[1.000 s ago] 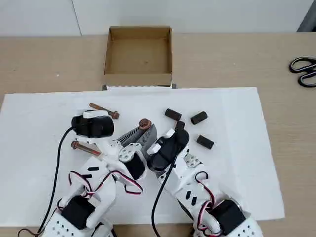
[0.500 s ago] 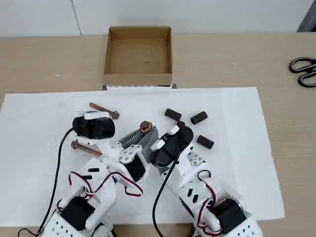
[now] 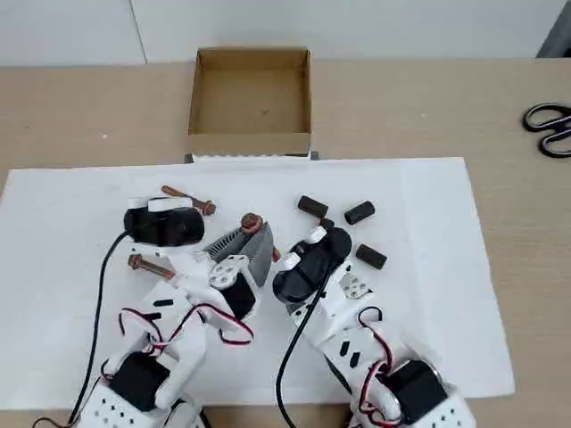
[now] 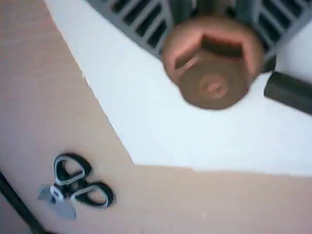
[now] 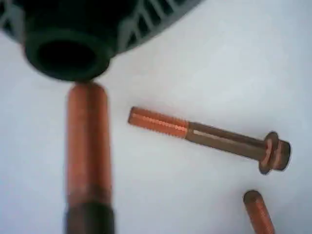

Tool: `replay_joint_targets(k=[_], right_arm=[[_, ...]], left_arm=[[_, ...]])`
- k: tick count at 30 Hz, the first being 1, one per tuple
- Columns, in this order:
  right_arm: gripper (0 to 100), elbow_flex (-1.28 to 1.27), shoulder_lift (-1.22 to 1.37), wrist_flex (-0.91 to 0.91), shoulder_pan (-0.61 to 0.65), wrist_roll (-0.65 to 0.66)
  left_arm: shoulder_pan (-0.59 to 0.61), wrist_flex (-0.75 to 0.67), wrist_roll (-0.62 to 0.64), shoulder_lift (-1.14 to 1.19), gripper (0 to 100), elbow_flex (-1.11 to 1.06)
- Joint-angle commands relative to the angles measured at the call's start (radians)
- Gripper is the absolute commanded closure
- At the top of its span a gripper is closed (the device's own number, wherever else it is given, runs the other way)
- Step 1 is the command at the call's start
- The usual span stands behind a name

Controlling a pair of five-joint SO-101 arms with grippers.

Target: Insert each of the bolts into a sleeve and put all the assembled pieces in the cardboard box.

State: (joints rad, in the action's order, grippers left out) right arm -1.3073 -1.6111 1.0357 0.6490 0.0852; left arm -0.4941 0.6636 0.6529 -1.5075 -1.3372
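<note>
- Left gripper [image 3: 247, 241]: left of the frame's centre in the high view, over the white sheet; grey ribbed jaws clenched on the held bolt.
- Held bolt [image 3: 251, 221]: copper-coloured; in the high view its flanged head stands at the gripper's upper end. In the left wrist view the head [image 4: 212, 63] sits between the two grey jaws.
- Right gripper [image 5: 73, 22]: grasping the held sleeve. In the high view it lies under the black camera housing, just right of the left gripper.
- Held sleeve [image 5: 68, 53]: black, with its open mouth facing the camera. The held bolt's threaded end [image 5: 87, 141] lies just at the mouth's rim; whether the two touch cannot be told.
- Upper loose bolt [image 3: 189, 199]: lying flat on the sheet, left of centre.
- Lower loose bolt [image 3: 152, 265]: lying flat, below the upper one, beside the left arm.
- First loose sleeve [image 3: 312, 206], second loose sleeve [image 3: 359, 212], third loose sleeve [image 3: 371, 257]: black, lying on the sheet right of centre, apart from one another.
- Cardboard box [image 3: 250, 143]: open, nothing inside, upper centre of the frame, at the sheet's far edge.
- White sheet [image 3: 428, 312]: spread over the table [image 3: 428, 107].
- Scissors [image 3: 549, 129]: black-handled, at the right edge, off the sheet.
</note>
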Motion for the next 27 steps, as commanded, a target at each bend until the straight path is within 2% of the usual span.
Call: replay_joint_targets(k=[1,13,20,27], right_arm=[[99.6,0.055,-0.012,-0.027,-0.005,0.009],[99.6,0.029,-0.01,-0.019,-0.005,0.009],[99.6,0.02,-0.01,-0.019,-0.005,0.009],[99.5,-0.02,-0.01,-0.033,-0.005,0.009]], left_arm=[[-0.044,-0.012,-0.002,-0.005,99,0.005],[-0.052,-0.021,-0.003,-0.008,99,0.028],[0.04,-0.037,-0.006,-0.008,99,0.054],[0.037,-0.037,-0.005,-0.008,99,0.056]])
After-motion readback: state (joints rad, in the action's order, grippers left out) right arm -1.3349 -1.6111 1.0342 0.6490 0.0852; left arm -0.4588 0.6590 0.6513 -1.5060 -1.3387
